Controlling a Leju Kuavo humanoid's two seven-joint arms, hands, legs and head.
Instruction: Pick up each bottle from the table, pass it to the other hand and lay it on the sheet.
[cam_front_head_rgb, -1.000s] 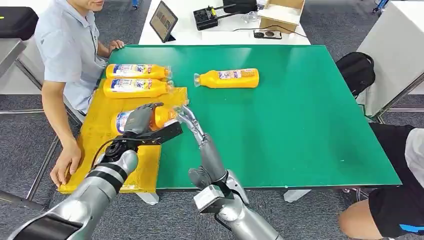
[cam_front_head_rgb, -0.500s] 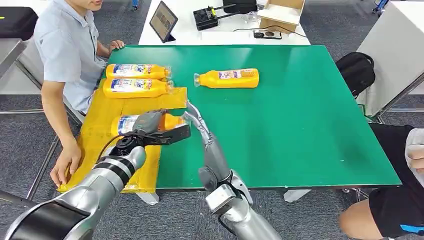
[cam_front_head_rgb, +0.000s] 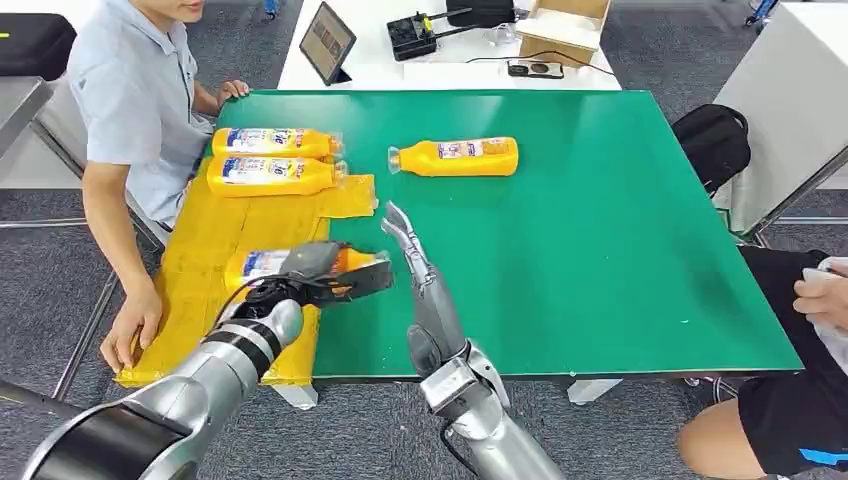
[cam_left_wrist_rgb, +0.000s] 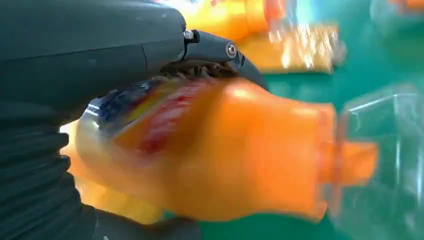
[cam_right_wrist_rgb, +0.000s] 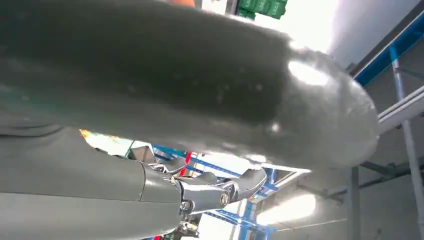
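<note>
My left hand (cam_front_head_rgb: 322, 272) grips an orange bottle (cam_front_head_rgb: 258, 265) lying sideways low over the yellow sheet (cam_front_head_rgb: 215, 235), its clear cap poking past the sheet's right edge. In the left wrist view the bottle (cam_left_wrist_rgb: 240, 150) is held under the hand's dark fingers (cam_left_wrist_rgb: 215, 50). My right hand (cam_front_head_rgb: 412, 255) stands just right of the cap with its fingers straight, holding nothing, and it is bare in the right wrist view (cam_right_wrist_rgb: 215, 192). Two more bottles (cam_front_head_rgb: 275, 142) (cam_front_head_rgb: 270, 175) lie side by side at the sheet's far end. Another bottle (cam_front_head_rgb: 455, 156) lies on the green table (cam_front_head_rgb: 600, 230).
A person sits at the table's left, one hand (cam_front_head_rgb: 130, 335) on the sheet's near left edge. Another person (cam_front_head_rgb: 815, 330) is at the right front. A white table behind carries a tablet (cam_front_head_rgb: 327, 42) and a cardboard box (cam_front_head_rgb: 560, 28). A black bag (cam_front_head_rgb: 712, 140) sits to the right.
My left hand has carried the bottle nearer and lower over the sheet. My right hand's fingers, earlier at the bottle's neck, have come away and moved slightly right.
</note>
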